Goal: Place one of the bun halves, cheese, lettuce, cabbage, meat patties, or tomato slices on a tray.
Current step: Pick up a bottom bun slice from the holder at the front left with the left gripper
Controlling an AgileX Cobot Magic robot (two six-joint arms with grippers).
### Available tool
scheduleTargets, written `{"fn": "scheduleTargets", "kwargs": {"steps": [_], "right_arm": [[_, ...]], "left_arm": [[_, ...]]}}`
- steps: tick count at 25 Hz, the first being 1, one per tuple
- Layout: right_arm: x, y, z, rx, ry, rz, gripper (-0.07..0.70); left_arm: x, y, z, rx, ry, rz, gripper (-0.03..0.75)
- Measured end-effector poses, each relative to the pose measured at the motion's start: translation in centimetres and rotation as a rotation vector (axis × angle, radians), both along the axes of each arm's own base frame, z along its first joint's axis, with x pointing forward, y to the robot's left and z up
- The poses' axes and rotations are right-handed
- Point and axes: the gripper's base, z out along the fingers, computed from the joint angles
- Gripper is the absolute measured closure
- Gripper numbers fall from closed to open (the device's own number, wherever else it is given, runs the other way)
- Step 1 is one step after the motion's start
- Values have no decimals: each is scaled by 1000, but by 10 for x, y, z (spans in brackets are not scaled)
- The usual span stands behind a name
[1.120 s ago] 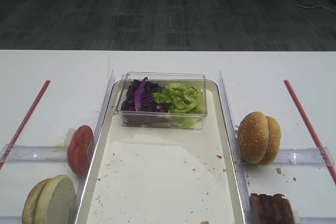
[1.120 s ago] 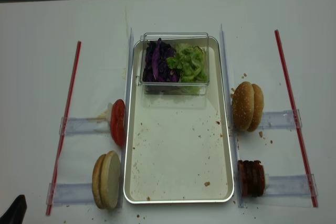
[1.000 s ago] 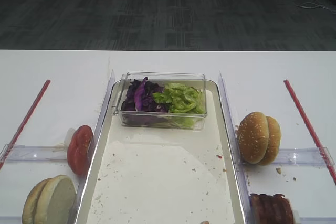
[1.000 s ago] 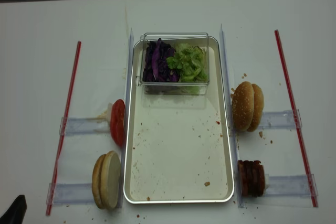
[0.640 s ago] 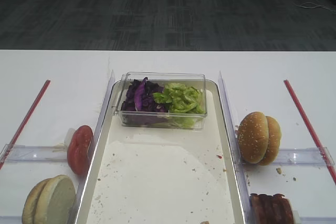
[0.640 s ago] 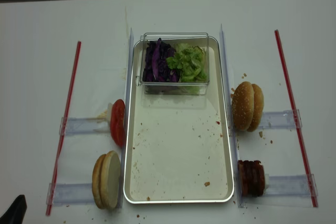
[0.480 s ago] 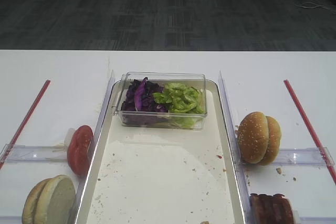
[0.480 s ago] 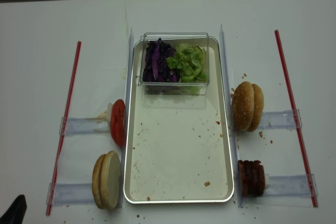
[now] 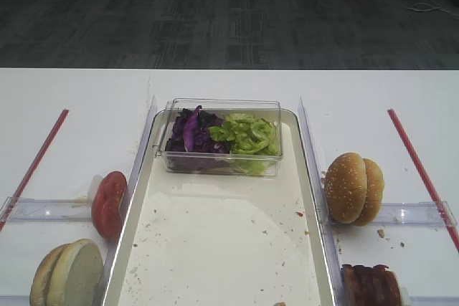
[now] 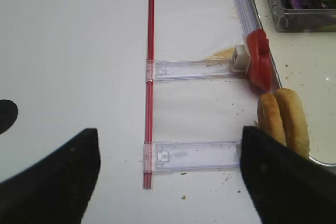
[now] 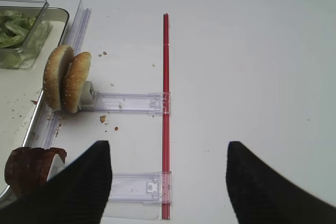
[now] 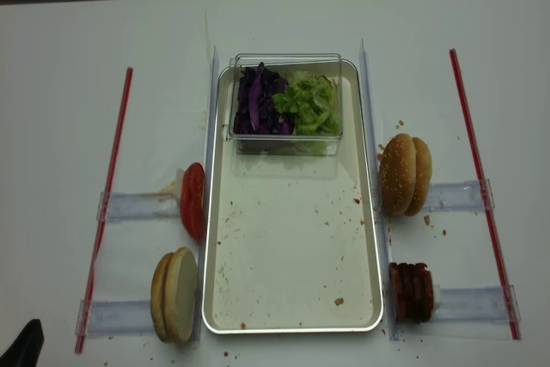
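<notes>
The tray (image 12: 292, 329) lies mid-table with a bare, crumb-speckled floor (image 9: 215, 249). Two pale bun halves (image 12: 174, 295) stand on edge at its near left rim, tomato slices (image 12: 192, 200) just beyond them. Meat patties (image 12: 412, 291) stand on edge at the near right. Cabbage (image 12: 256, 100) and lettuce (image 12: 311, 105) fill a clear box at the tray's far end. Cheese is out of view. My left gripper (image 10: 170, 182) hangs open over the table left of the bun halves (image 10: 283, 121). My right gripper (image 11: 168, 182) is open, right of the patties (image 11: 26, 169).
Sesame-seeded buns (image 12: 404, 174) stand on edge right of the tray. Clear plastic rails (image 12: 129, 206) and red strips (image 12: 107, 195) lie on both sides of the white table. A dark piece of the left arm (image 12: 21, 350) shows at the bottom left corner.
</notes>
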Motion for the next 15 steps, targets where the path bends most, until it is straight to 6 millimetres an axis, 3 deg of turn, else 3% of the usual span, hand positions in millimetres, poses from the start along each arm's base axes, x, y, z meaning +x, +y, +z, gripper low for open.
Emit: {"fn": "scheduleTargets", "kwargs": {"steps": [8,15], "right_arm": [[0,0,0,0,0,0,125],[0,0,0,0,0,0,125]], "left_arm": [[2,0,0,-1,21,0,171],[54,2,-4,-17,398,0,171]]}}
